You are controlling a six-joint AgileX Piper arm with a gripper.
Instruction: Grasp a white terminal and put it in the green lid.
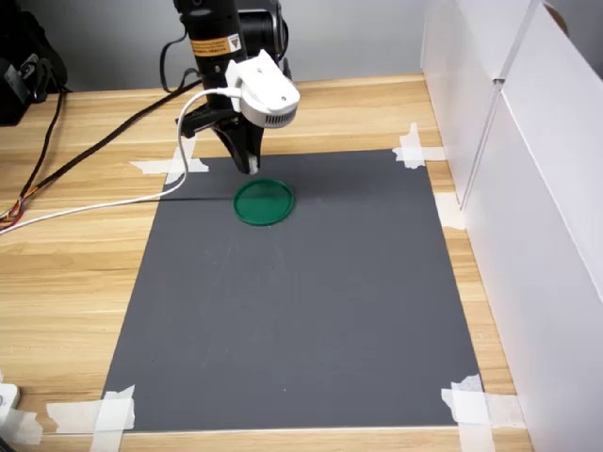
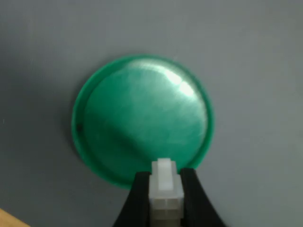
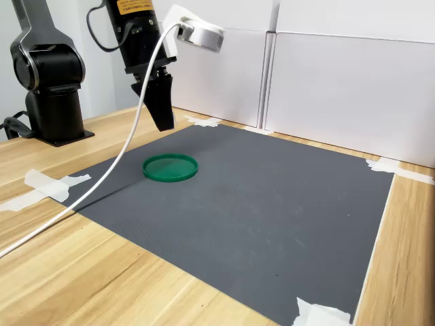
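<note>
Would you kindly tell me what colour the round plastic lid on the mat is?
The round plastic lid is dark green, shown best in the wrist view.

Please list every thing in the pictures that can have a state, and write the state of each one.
gripper: shut on the white terminal, raised above the mat near the green lid's edge.
white terminal: held between the fingers, not yet in the lid.
green lid: flat on the mat, empty.
grey mat: flat, corners taped to the wooden table.
</note>
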